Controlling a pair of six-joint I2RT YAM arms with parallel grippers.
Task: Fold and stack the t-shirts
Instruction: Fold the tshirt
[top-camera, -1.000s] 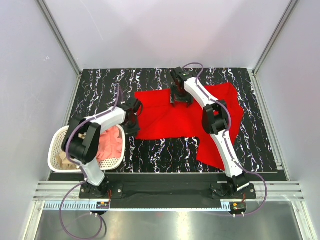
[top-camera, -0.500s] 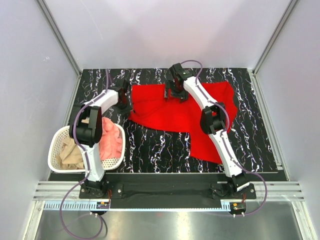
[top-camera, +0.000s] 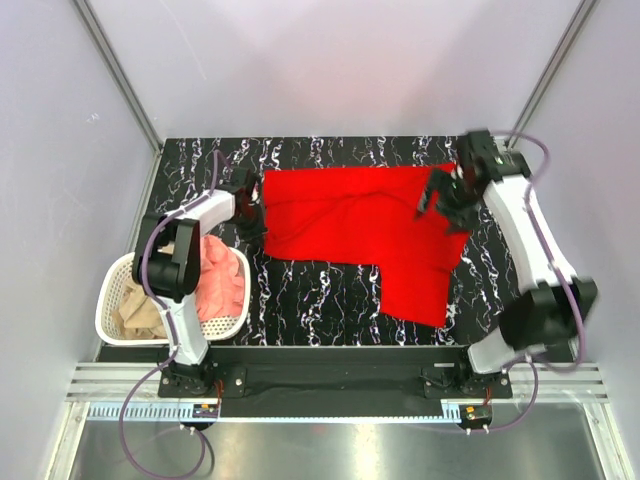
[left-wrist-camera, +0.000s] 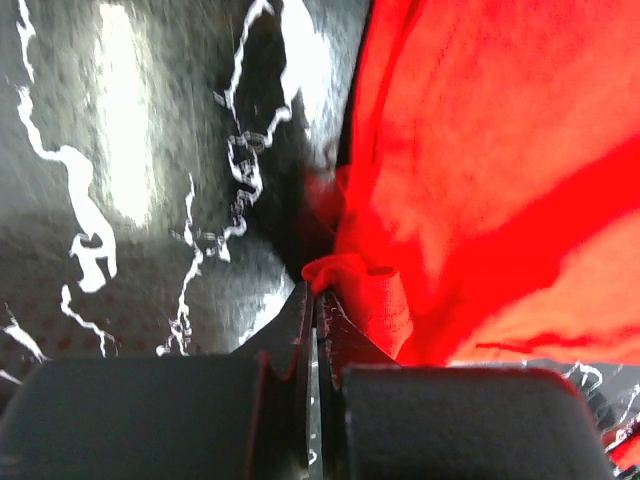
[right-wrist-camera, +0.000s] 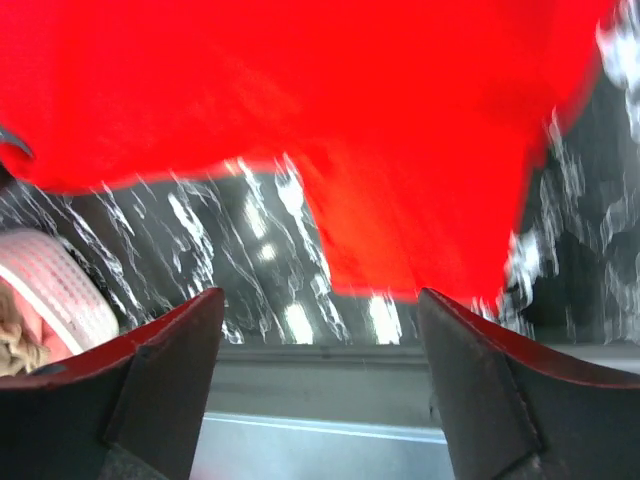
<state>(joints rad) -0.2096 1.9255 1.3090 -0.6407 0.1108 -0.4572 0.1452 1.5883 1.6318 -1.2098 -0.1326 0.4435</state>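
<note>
A red t-shirt (top-camera: 370, 228) lies spread on the black marbled table (top-camera: 310, 300), one part hanging down toward the front right. My left gripper (top-camera: 252, 208) is shut on the shirt's left edge; the left wrist view shows the jaws (left-wrist-camera: 312, 300) pinching a fold of red cloth (left-wrist-camera: 470, 180). My right gripper (top-camera: 447, 200) is open and empty above the shirt's right side; the right wrist view shows the spread fingers (right-wrist-camera: 160, 390) over the red cloth (right-wrist-camera: 330, 110).
A white basket (top-camera: 118, 292) with pink and beige clothes (top-camera: 222, 288) stands at the table's front left, beside the left arm. The table's front edge and a metal rail (top-camera: 330, 385) run below. Grey walls enclose the back and sides.
My right arm has lifted off the shirt and swung far to the right. The shirt has shifted a little to the left and back. My left gripper holds the left edge and has moved a short way across the table.
</note>
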